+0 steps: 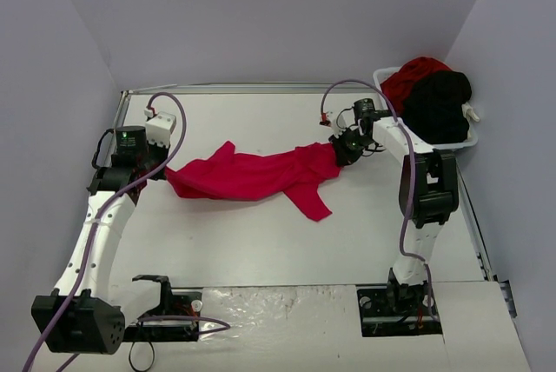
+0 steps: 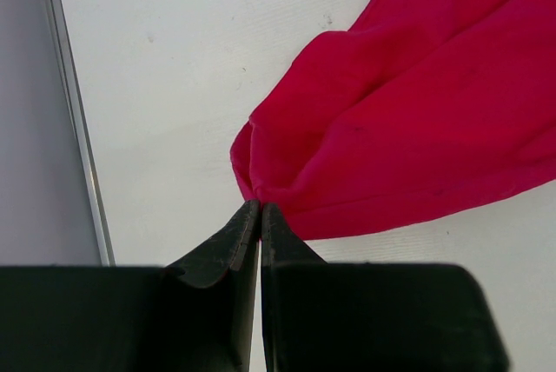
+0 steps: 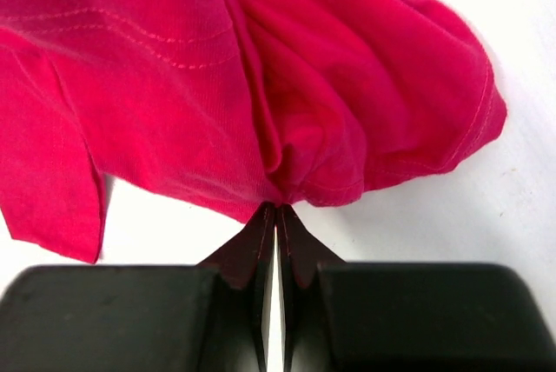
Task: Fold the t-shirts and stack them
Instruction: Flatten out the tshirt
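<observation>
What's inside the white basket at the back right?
A bunched red t-shirt and a black t-shirt, heaped above the white basket rim. Anything beneath them is covered, so I cannot tell.

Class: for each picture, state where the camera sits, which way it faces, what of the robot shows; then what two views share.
Top external: above and behind the arms, looking down on the table; both show.
Left wrist: on the left arm, facing the red t-shirt past the left gripper, shut on it.
Right wrist: on the right arm, same shirt, right gripper shut on it.
Both wrist views share that t-shirt.
</observation>
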`<state>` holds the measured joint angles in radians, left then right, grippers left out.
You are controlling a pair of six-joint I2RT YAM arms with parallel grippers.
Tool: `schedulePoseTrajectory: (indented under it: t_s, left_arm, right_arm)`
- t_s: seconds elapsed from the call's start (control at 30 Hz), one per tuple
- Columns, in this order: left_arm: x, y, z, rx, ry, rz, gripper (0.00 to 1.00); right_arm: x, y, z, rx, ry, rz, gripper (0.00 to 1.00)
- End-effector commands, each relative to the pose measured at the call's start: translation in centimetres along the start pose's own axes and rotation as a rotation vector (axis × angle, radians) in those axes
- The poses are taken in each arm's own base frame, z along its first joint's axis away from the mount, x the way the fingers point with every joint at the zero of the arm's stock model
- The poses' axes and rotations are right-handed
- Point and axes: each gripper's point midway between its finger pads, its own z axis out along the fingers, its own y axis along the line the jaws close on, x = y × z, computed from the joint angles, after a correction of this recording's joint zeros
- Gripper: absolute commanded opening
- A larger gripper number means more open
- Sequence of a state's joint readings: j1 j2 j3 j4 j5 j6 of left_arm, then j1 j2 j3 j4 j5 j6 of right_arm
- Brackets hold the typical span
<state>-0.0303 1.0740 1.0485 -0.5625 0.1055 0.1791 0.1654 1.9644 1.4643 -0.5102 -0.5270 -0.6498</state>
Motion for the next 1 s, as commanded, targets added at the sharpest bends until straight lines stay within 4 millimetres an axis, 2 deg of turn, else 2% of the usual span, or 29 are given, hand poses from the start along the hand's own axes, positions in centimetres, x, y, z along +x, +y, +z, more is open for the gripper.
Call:
schedulePoseTrajectory:
  t_s: [0.0, 0.03, 0.1, 0.17, 0.33, 0.7, 0.73, 0.77, 0.8, 0.87, 0.97]
  left_arm:
    - [-0.9, 0.3, -0.8, -0.010, -0.050, -0.014, 0.02]
    - [-0.9, 0.2, -0.8, -0.007, -0.051, -0.015, 0.02]
    - [-0.9, 0.3, -0.9, -0.009, -0.054, -0.019, 0.02]
    - [-0.8, 0.3, -0.9, -0.007, -0.054, -0.018, 0.02]
    - [-0.8, 0.3, -1.0, -0.006, -0.059, -0.019, 0.02]
    - [-0.7, 0.3, -1.0, -0.008, -0.057, -0.019, 0.02]
    - [-0.7, 0.3, -1.0, -0.008, -0.057, -0.019, 0.02]
    - [-0.7, 0.3, -1.0, -0.008, -0.056, -0.018, 0.02]
    - [-0.7, 0.3, -1.0, -0.008, -0.056, -0.019, 0.02]
    - [-0.7, 0.3, -1.0, -0.007, -0.058, -0.019, 0.02]
    - [-0.7, 0.3, -1.0, -0.007, -0.059, -0.019, 0.02]
  right_arm:
    - [-0.8, 1.3, -2.9, 0.013, -0.025, -0.026, 0.00]
    - [-0.8, 1.3, -3.0, 0.019, -0.023, -0.025, 0.06]
    - [-0.6, 1.3, -2.9, 0.015, -0.012, -0.022, 0.27]
    - [-0.3, 1.3, -2.4, 0.001, 0.000, -0.015, 0.32]
    - [0.2, 1.7, -0.7, -0.049, 0.041, 0.008, 0.33]
    - [0.4, 2.0, 0.6, -0.070, 0.071, 0.003, 0.37]
    - [0.5, 2.0, 0.7, -0.074, 0.075, 0.004, 0.35]
    - [0.6, 2.1, 0.9, -0.076, 0.080, 0.005, 0.29]
    - [0.7, 2.1, 0.8, -0.075, 0.082, 0.005, 0.14]
    - [0.7, 2.1, 0.7, -0.068, 0.084, 0.005, 0.01]
    - [0.4, 1.9, -0.1, -0.040, 0.077, -0.004, 0.00]
